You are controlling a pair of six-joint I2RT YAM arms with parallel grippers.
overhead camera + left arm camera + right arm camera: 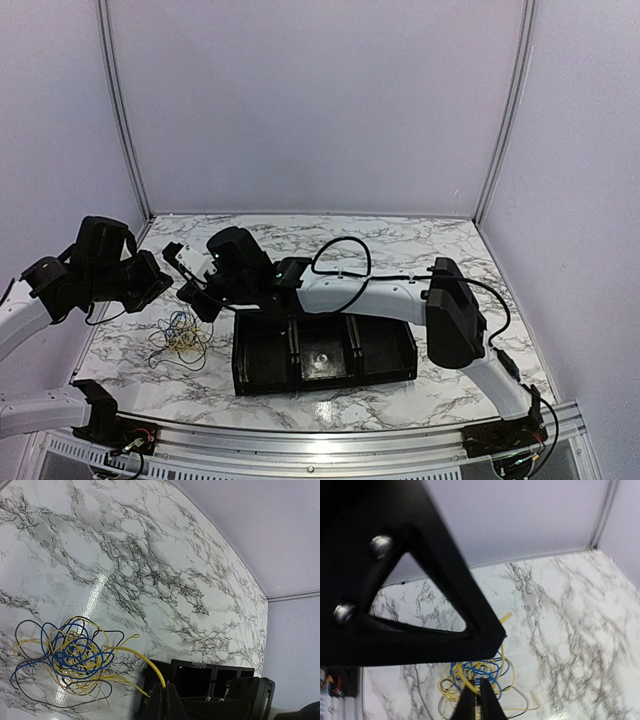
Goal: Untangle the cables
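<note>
So the cables [75, 657] are one messy wad of yellow, blue and dark loops on the marble table [400, 240], over on the left side, just off the left end of the black tray [325, 385]. The tray has three compartments, and from above I can't tell whether anything is in them.

The left gripper [163, 692] has its fingers pressed together. A yellow strand arcs up out of the wad and ends right at the tips, so it looks clamped on that one.

The right gripper [479, 692] hangs just over the wad with its fingers nearly touching and only a thin slit between them. A yellow strand runs in toward the tips, but I honestly can't tell if it's pinched or just passing behind.

Stuff in the way: the right wrist view is mostly eaten by a big black triangular bracket [350, 570] with two screws, so only the lower part of the tangle shows. From above, the right arm [360, 295] reaches across the table over the tray's back edge, and both wrists crowd in close above the wad. Plain pale walls all round.
</note>
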